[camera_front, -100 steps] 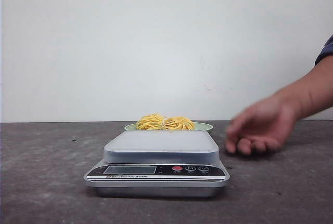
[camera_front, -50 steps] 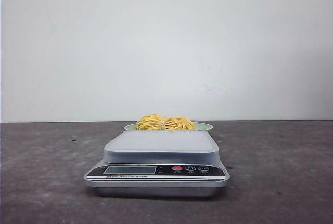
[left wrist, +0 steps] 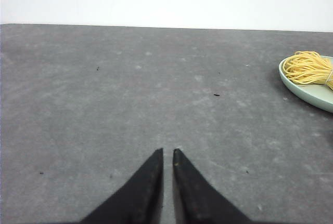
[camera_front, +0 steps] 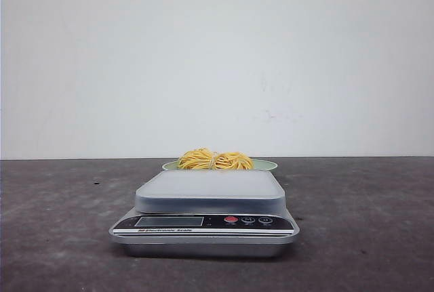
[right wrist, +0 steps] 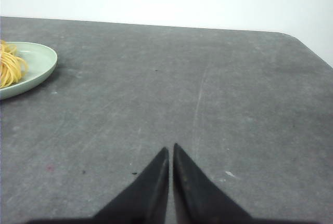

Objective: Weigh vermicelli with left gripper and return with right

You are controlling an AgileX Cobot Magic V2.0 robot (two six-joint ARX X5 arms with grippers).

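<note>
the vermicelli (camera_front: 215, 160) lies on a pale green plate (camera_front: 266, 164) behind the scale (camera_front: 205, 211), at the centre of the front view. only the wrist views show the left claw (left wrist: 167, 154) and right claw (right wrist: 170, 150), both pressed together, empty, over the grey surface (camera_front: 366, 224).

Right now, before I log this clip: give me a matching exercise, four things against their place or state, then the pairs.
Things:
1. vermicelli
2. scale
3. left gripper
4. plate

Place or state:
A. pale green, behind the scale
B. shut, holding nothing
C. nearest the front camera, platform bare
D. coiled on the plate

Pairs: 1-D, 2-C, 3-B, 4-A
</note>
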